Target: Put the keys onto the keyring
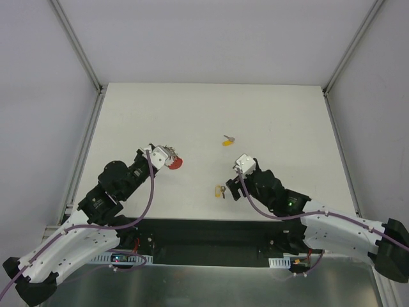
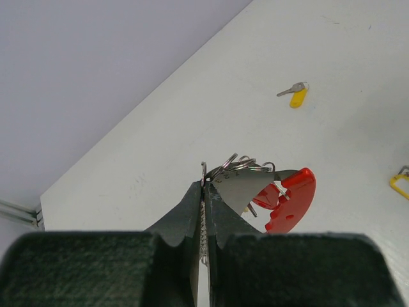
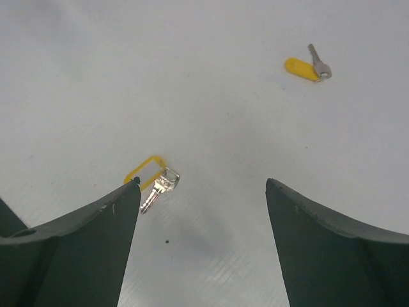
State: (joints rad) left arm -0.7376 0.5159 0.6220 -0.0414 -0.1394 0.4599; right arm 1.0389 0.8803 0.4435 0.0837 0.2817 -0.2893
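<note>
My left gripper [image 2: 206, 185] [image 1: 163, 155] is shut on the keyring [image 2: 291, 198], pinching its metal ring and grey chain between the jaws. The red curved loop [image 1: 176, 162] hangs out to the right of the fingers. One key with a yellow head [image 1: 228, 141] [image 2: 295, 94] [image 3: 308, 67] lies alone farther back on the table. A second key with a yellow-framed tag [image 1: 220, 191] [image 3: 153, 176] lies on the table just beside the left fingertip of my right gripper [image 3: 202, 182] [image 1: 234, 187]. That gripper is open, well above the table, with nothing between its fingers.
The white table [image 1: 287, 115] is bounded by metal frame rails on the left [image 1: 83, 150] and right [image 1: 342, 150], with grey walls behind. The black strip [image 1: 204, 233] holding both arm bases runs along the near edge.
</note>
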